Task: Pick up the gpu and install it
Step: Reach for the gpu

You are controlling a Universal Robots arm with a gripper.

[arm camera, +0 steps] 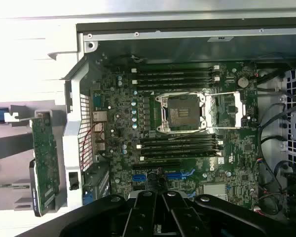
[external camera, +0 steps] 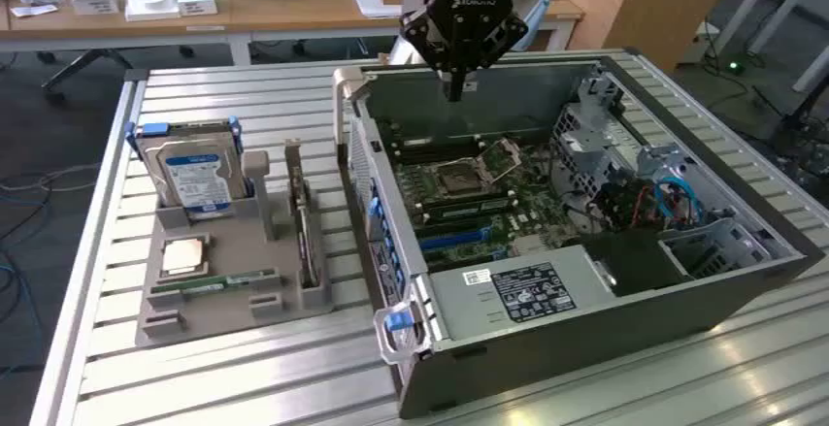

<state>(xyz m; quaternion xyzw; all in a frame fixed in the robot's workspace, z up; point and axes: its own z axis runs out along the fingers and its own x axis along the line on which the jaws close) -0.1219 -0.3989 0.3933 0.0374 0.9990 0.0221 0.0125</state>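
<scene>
The pick has not begun: the jaws, shut and empty, hang over the far wall of the open case [external camera: 583, 339]. The gpu [external camera: 301, 220] stands on edge in the tray [external camera: 214, 321] on the surface [external camera: 233, 96], at about 7 o'clock from the jaws in the exterior view. A grasp would likely need parted jaws aligned with its thin top edge. Its foot is sunk in the tray, one green face is plainly visible in the wrist view, and the target slot on the board [external camera: 518, 203] is hard to make out.

- This looks like a robotics lab or an electronics workshop.
- An open computer case [external camera: 725, 213] lies on a slatted aluminium bench [external camera: 233, 91], and a robot arm's gripper [external camera: 455, 94] hangs over it.
- Behind stands a cluttered wooden desk [external camera: 285, 9], with loose cables [external camera: 23, 185] on the floor.
</scene>
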